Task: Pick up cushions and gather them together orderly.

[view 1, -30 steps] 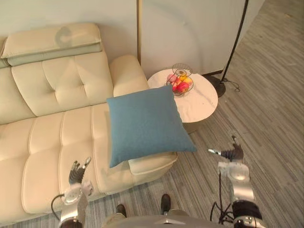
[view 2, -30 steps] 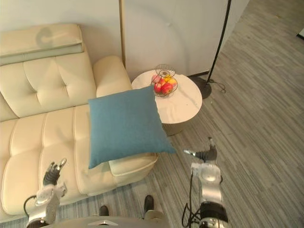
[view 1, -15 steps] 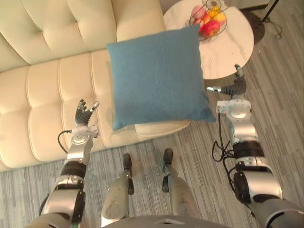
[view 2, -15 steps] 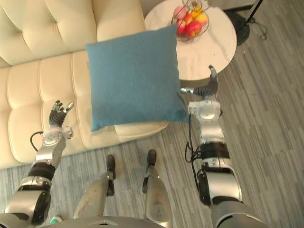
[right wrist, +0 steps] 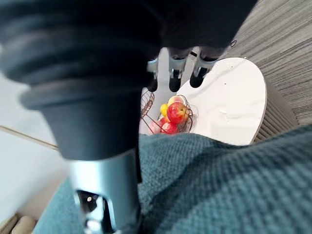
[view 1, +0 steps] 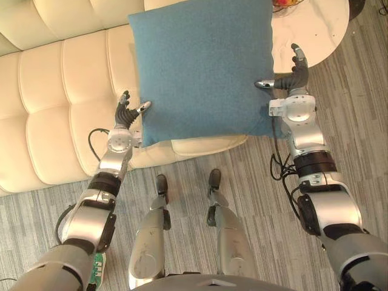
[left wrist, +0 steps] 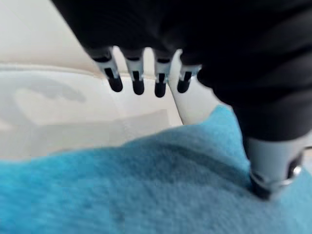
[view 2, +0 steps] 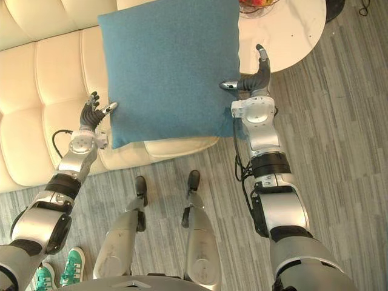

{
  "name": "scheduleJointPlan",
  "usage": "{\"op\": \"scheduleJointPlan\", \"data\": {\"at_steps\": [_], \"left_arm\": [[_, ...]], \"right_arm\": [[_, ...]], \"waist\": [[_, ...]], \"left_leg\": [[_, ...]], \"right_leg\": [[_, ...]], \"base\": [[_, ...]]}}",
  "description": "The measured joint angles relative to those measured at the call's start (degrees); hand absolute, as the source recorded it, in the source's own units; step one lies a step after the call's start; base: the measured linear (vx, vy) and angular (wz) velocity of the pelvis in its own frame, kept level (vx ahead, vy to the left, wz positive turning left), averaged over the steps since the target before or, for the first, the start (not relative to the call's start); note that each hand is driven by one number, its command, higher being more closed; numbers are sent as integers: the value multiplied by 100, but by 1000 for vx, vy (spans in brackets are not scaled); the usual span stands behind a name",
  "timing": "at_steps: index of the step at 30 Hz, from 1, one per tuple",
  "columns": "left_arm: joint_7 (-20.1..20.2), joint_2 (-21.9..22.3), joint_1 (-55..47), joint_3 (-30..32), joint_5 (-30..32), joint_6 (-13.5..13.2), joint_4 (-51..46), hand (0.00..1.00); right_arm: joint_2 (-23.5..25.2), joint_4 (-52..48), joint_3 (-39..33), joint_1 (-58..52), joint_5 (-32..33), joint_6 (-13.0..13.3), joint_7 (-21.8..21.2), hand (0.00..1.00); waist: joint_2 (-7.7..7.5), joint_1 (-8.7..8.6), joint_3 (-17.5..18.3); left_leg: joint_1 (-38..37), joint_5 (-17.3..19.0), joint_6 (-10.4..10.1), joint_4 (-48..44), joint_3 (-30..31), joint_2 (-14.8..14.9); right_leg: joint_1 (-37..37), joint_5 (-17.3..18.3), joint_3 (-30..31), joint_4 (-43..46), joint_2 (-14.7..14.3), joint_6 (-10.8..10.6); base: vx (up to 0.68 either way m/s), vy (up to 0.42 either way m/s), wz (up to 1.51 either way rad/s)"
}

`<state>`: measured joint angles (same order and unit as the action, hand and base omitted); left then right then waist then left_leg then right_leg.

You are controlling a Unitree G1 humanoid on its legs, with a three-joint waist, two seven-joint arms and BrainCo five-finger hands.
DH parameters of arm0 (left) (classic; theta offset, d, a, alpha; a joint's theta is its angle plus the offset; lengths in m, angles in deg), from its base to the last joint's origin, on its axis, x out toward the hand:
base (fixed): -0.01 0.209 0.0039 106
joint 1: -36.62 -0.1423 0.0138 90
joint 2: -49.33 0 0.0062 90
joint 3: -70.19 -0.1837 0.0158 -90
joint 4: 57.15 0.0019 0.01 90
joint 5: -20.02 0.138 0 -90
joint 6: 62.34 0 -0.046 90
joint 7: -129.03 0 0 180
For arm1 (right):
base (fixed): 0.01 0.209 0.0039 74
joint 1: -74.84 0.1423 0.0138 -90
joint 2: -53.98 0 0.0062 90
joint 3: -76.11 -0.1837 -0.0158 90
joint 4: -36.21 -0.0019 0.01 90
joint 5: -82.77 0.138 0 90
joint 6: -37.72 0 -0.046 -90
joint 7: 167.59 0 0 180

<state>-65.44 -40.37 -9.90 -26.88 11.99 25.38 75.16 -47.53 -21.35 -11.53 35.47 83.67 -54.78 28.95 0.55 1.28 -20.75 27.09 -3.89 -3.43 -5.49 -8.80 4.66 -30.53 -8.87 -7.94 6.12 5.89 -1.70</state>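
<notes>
A square blue cushion lies on the right end of the cream sofa, its near edge hanging over the armrest. My left hand is at the cushion's lower left corner. Its fingers are straight and its thumb reaches onto the blue cloth. My right hand stands at the cushion's right edge, fingers pointing up and thumb stretched over the fabric. Neither hand is curled round the cushion.
A round white side table stands right of the sofa, just beyond my right hand, with a wire fruit basket on it. Grey plank floor runs in front. A person's green shoes show at the lower left.
The camera has tipped down and nearer. Both hands have closed in on the cushion: the left moved right to its lower left corner, the right moved forward to its right edge.
</notes>
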Motion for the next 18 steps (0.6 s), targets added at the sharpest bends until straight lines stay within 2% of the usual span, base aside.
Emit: {"op": "scheduleJointPlan", "data": {"at_steps": [3, 6, 18], "left_arm": [[20, 8, 203, -104, 139, 20, 5, 0], [12, 70, 492, -244, 162, 91, 122, 0], [-200, 268, 532, -493, 214, 248, 134, 0]], "right_arm": [[-3, 0, 162, 173, -3, -25, 13, 0], [5, 2, 200, 310, -8, -53, 18, 0], [178, 3, 1039, 457, -147, -154, 14, 0]], "waist": [[0, -14, 0], [1, -12, -2], [1, -93, -2]], "left_leg": [[46, 37, 8, 61, -220, 68], [126, -148, -12, 64, -264, 82], [36, -129, -54, 67, -372, 102]], "right_leg": [[-94, 2, -4, 15, -4, 3], [-227, -11, -35, 29, -2, 18], [-165, -19, -20, 58, 5, 29]], "base": [[0, 0, 0], [23, -11, 4], [6, -3, 1]]}}
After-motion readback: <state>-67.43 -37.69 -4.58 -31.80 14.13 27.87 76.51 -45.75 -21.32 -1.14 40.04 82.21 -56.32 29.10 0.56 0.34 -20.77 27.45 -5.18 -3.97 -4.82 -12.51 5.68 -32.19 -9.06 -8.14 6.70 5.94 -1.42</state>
